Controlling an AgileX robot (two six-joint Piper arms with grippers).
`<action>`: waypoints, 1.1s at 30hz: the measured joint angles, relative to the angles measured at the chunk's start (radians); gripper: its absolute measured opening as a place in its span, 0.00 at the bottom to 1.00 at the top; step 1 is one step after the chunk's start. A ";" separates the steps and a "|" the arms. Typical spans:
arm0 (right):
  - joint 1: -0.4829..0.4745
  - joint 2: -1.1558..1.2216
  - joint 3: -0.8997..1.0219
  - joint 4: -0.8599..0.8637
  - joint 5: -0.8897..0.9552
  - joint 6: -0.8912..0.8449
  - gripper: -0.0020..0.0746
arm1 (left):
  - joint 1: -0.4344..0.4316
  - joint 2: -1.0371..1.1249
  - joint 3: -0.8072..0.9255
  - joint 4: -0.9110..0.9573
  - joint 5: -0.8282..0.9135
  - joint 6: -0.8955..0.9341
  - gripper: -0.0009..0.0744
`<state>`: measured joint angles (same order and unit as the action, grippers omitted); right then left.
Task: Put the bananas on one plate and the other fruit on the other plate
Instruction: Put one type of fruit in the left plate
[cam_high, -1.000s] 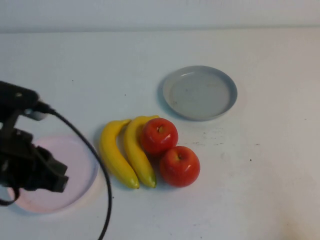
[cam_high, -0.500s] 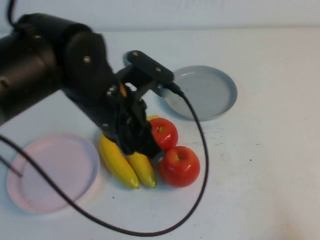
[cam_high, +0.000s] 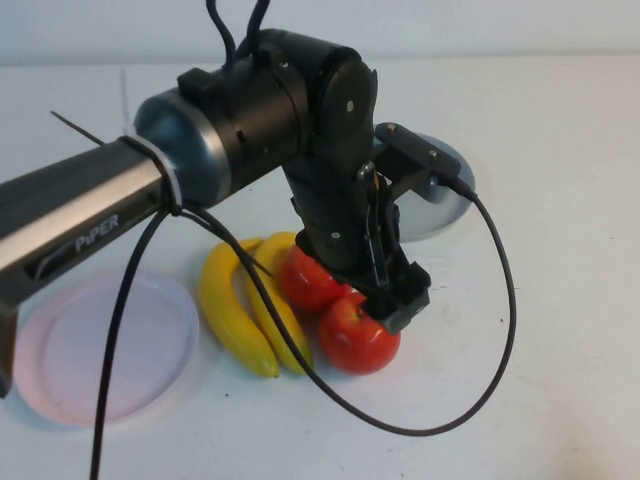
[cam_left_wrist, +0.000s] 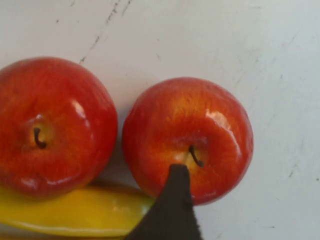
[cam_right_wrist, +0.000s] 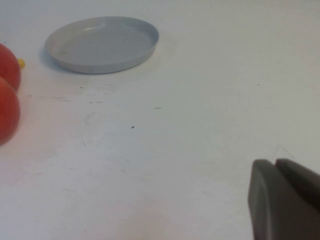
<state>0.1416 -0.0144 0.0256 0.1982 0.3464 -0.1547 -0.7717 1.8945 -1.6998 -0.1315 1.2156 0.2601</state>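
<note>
Two yellow bananas (cam_high: 228, 300) lie side by side on the table, touching two red apples: the far apple (cam_high: 305, 280) and the near apple (cam_high: 355, 340). My left gripper (cam_high: 400, 300) hangs open just over the near apple (cam_left_wrist: 192, 135); one dark finger (cam_left_wrist: 172, 205) shows beside its stem, with the far apple (cam_left_wrist: 55, 125) and a banana (cam_left_wrist: 65, 215) alongside. The pink plate (cam_high: 100, 350) sits empty at the near left. The grey plate (cam_high: 452, 190) is empty and mostly hidden behind my left arm; it shows whole in the right wrist view (cam_right_wrist: 102, 42). My right gripper (cam_right_wrist: 276, 162) is shut and low over bare table.
The left arm and its black cable (cam_high: 490, 300) stretch across the middle of the table, over the bananas. White table surface lies to the right of the apples and in front of the grey plate.
My left arm has swung from over the pink plate across to the right, and its gripper now sits over the near apple. The fruit and plates have not moved.
</note>
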 joint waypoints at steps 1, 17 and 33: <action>0.000 0.000 0.000 0.000 0.000 0.000 0.00 | 0.000 0.005 -0.002 0.002 -0.004 0.008 0.79; 0.000 0.000 0.000 0.000 0.000 0.000 0.00 | 0.000 0.086 -0.004 0.060 -0.030 0.212 0.90; 0.000 0.000 0.000 0.000 0.000 0.000 0.00 | 0.000 0.150 -0.010 0.073 -0.052 0.263 0.90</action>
<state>0.1416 -0.0144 0.0256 0.1982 0.3464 -0.1547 -0.7717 2.0448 -1.7099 -0.0586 1.1634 0.5236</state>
